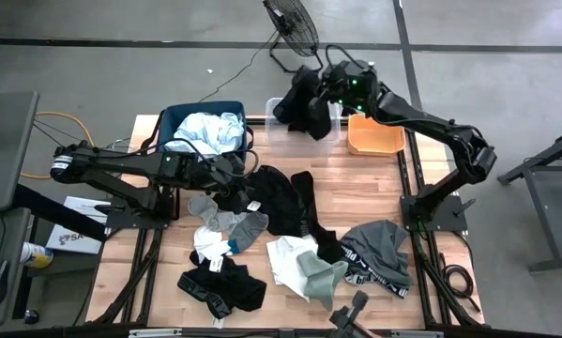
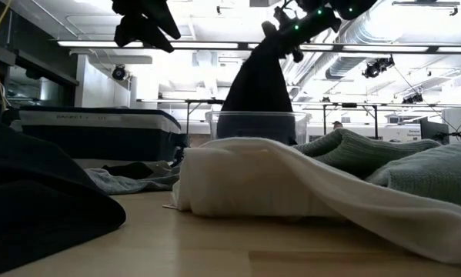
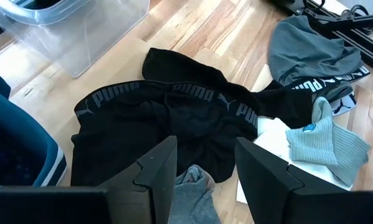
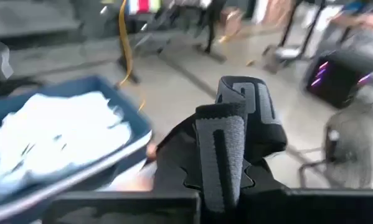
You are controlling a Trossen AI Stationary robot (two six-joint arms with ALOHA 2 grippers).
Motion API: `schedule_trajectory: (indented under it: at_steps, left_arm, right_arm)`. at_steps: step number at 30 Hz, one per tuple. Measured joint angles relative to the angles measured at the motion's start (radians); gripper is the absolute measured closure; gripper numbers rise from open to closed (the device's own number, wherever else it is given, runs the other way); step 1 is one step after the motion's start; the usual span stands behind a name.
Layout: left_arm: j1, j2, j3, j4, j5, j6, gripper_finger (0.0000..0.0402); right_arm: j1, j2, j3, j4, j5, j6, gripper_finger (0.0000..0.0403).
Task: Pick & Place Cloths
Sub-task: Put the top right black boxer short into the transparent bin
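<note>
My right gripper (image 1: 335, 86) is raised over the clear tub (image 1: 302, 134) at the table's far edge, shut on a black garment (image 1: 304, 113) with a grey-striped waistband. In the low view that garment (image 2: 257, 85) hangs into the tub (image 2: 253, 127). My left gripper (image 3: 205, 168) is open and hovers high above a black Puma garment (image 3: 167, 118) and a grey sock (image 3: 195, 193), beside the navy bin (image 1: 182, 117), which holds pale blue cloth (image 1: 205, 131). More cloths lie spread on the table: white (image 1: 285, 253), grey (image 1: 379, 249) and black (image 1: 224, 286). My right gripper pinches the black garment at its folded waistband (image 4: 226, 143), which stands up between the two fingers. The rest hangs below the gripper, lifted off the table, with its lower end (image 2: 253, 108) down inside the clear tub.
An orange tub (image 1: 374, 136) stands right of the clear tub at the far edge. A grey-green sock (image 1: 323, 277) lies on the white cloth. A floor fan (image 1: 295, 28) stands beyond the table. Bare wood (image 1: 365, 188) shows in the table's right middle.
</note>
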Motion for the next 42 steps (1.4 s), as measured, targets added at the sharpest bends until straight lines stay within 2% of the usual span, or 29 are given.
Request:
schedule_trajectory:
  at_steps: [8,13,17,21,29,34,42]
  left_arm:
    - [0.000,0.000,0.000,-0.001,0.000,-0.001,0.0243]
    - [0.000,0.000,0.000,-0.001,0.000,0.000,0.0243]
    - [0.000,0.000,0.000,0.001,0.000,0.000,0.0243]
    - [0.000,0.000,0.000,0.000,0.000,0.001,0.0243]
    - [0.000,0.000,0.000,0.000,0.000,0.003,0.0243]
    - [0.000,0.000,0.000,0.000,0.000,0.003,0.0243]
    - [0.000,0.000,0.000,-0.001,0.001,0.003,0.0243]
  right_arm:
    - [-0.001,-0.001,-0.001,-0.171,-0.124,-0.007,0.0399]
    - [-0.003,0.016,-0.001,-0.239,-0.109,-0.027,0.0399]
    - [-0.003,0.042,-0.001,-0.280,-0.059,0.023,0.0399]
    - [-0.003,0.072,-0.001,-0.326,-0.066,0.096,0.0399]
    - [0.007,0.082,-0.001,-0.378,-0.060,0.140,0.0390]
    - [0.006,0.081,-0.001,-0.379,-0.073,0.189,0.0343]
    - [0.006,0.041,-0.001,-0.375,-0.096,0.277,0.0199]
